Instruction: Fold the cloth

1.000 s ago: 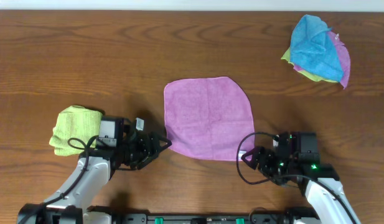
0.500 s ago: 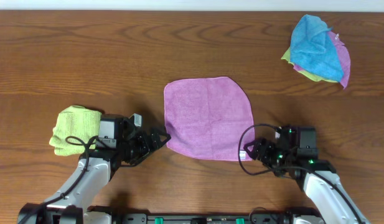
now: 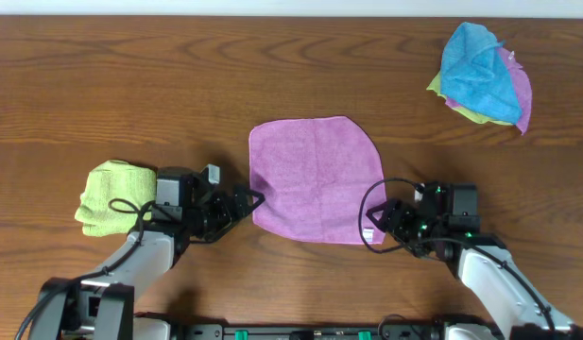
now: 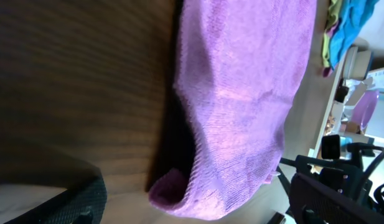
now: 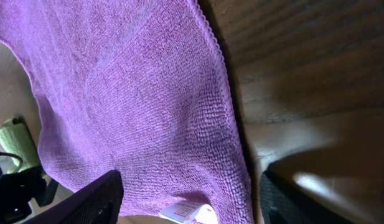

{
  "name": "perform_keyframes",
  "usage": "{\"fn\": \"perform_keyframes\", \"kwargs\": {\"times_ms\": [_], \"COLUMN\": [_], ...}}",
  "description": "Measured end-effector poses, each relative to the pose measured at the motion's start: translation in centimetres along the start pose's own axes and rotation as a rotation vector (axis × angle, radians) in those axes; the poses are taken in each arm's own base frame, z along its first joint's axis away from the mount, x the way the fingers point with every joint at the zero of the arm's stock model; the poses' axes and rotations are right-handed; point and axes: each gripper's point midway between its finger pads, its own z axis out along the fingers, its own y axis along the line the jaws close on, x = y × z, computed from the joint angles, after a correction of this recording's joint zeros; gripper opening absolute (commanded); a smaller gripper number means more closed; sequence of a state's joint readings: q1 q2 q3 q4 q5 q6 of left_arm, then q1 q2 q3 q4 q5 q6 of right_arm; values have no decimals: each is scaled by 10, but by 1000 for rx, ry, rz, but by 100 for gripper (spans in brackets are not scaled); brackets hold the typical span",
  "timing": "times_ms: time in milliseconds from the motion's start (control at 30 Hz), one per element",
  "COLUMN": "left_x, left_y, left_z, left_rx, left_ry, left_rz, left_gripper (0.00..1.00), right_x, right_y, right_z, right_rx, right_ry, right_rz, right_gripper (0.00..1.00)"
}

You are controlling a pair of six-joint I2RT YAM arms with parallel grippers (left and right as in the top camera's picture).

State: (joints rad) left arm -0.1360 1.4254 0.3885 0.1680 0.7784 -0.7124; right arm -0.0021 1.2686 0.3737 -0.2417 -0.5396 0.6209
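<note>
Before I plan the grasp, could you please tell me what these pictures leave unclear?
White tag: cut by the right wrist view's bottom edge, print unreadable.
Far cloth pile: the blue cloth covers the ones beneath.

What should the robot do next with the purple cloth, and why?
Probably close both grippers: the left gripper and right gripper each sit open at a near corner of the flat cloth, not yet pinching it.
</note>
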Motion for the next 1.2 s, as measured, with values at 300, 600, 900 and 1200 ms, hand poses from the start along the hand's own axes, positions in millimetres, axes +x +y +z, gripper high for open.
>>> {"fn": "perform_keyframes", "kwargs": {"times_ms": [300,600,900,1200], "left_x": [1,1,7,23], "left_y": [-3,-3,-5,-13], "left_z": [2,2,6,18], "left_rx": [7,9,5,-26], "left_ry": [2,3,23,54], "left_rz": [-21,-37,-37,27], "left_gripper": [97,97,96,89], "right_x": [0,4,9,9], "right_y": [3,0,-7,-7], "right_z": [8,15,18,18], "right_rx": [-23,1,25,26], "right_ry": [30,57,72,72], "right_rz": [6,25,40,40], "right_gripper": [60,22,1,1]}}
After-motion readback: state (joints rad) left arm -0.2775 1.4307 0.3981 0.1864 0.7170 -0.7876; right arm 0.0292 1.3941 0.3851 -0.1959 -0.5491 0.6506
